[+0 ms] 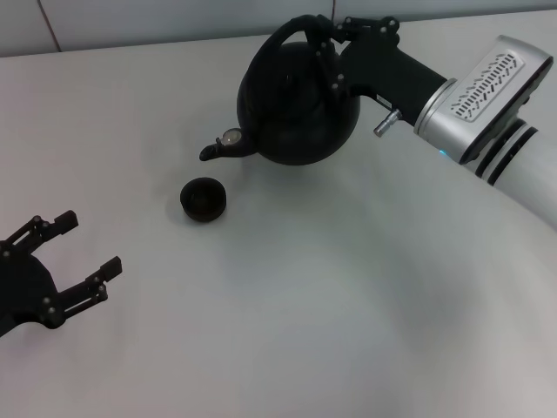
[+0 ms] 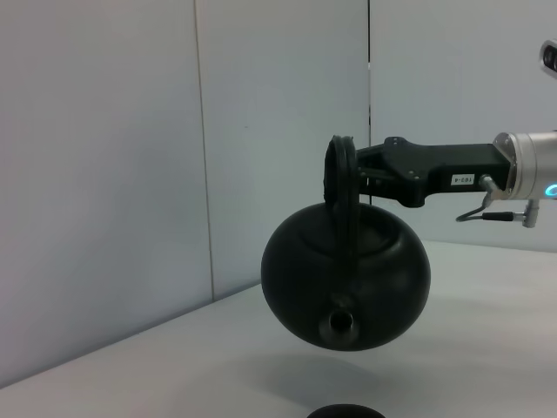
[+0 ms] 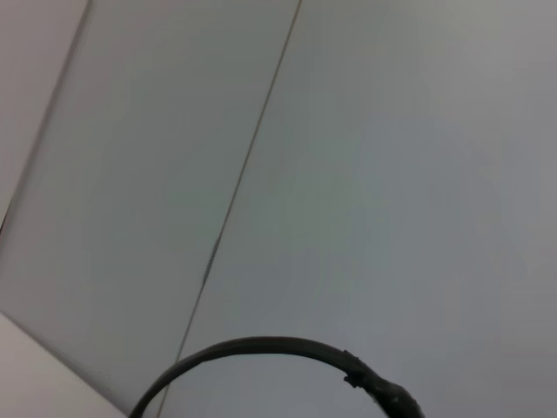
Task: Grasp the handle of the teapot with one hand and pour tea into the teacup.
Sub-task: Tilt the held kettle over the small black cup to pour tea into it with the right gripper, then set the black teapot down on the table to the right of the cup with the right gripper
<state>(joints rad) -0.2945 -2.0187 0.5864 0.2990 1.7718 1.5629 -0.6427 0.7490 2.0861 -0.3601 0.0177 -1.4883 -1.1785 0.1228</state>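
gripping the handle, right pincer clamped, teapot aloft near teacup; left pincer spread apart.

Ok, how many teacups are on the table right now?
1. The teacup sits on the table just below the spout of the teapot, which the right hand holds lifted by its handle. None seems hidden.

Lifted teapot in right end effector
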